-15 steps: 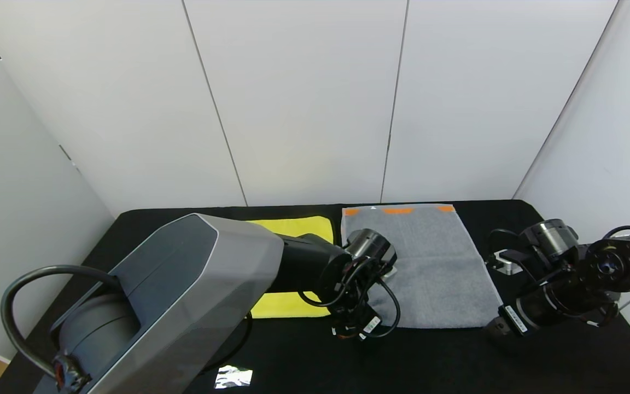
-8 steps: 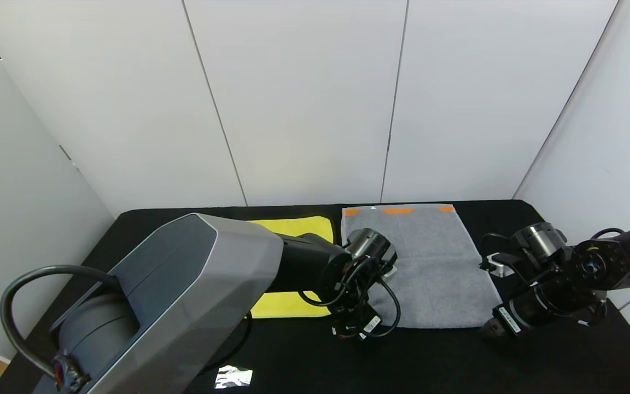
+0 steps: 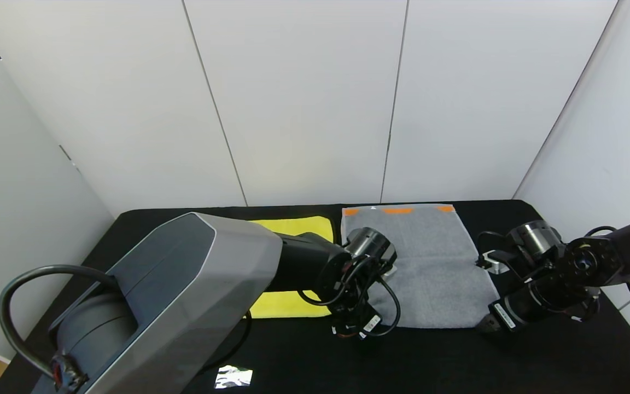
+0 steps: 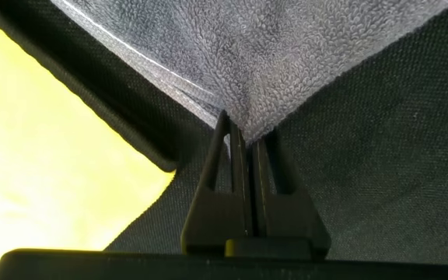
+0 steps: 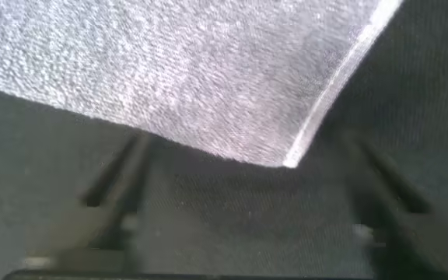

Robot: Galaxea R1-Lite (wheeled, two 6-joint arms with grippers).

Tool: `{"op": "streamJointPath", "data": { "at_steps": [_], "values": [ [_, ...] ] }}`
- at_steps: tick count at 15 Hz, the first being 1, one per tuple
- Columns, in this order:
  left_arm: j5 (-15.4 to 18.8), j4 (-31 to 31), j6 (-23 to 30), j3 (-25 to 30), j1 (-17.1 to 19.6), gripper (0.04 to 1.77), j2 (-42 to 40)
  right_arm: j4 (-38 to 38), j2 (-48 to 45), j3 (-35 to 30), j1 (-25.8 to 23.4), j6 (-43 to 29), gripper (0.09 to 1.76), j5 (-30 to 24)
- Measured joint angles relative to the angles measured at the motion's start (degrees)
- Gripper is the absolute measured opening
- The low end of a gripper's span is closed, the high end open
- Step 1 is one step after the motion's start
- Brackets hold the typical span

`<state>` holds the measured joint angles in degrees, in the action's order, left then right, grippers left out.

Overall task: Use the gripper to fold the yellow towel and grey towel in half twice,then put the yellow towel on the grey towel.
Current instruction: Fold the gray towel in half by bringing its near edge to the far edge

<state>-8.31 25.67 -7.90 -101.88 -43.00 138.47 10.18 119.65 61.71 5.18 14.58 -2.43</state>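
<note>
Risk sits at the grey towel (image 3: 421, 262) flat on the table (image 3: 430, 355) beside the yellow towel (image 3: 293, 227): left tool (image 4: 243, 140) pinches its near corner, while right tool (image 5: 247, 210), seemingly spread wide around the other corner, could close on bare table.

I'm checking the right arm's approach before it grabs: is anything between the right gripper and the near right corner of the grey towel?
Nothing visible. The right gripper is open, with only bare black table between its fingers and the grey towel corner. The left gripper is shut on the other near corner.
</note>
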Motion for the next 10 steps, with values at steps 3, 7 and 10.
{"op": "streamJointPath", "data": {
  "at_steps": [3,7,10],
  "values": [
    [0.0,0.0,0.0,0.0,0.0,0.12,0.0,-0.1,0.1,0.2,0.0,0.0,1.06,0.0],
    [0.0,0.1,0.0,0.0,0.0,0.12,-0.2,0.0,0.1,0.2,0.1,0.0,0.49,-0.1],
    [0.0,0.1,0.0,0.0,0.0,0.12,-0.3,0.2,-0.1,0.2,0.2,-0.1,0.13,0.0]
  ]
}}
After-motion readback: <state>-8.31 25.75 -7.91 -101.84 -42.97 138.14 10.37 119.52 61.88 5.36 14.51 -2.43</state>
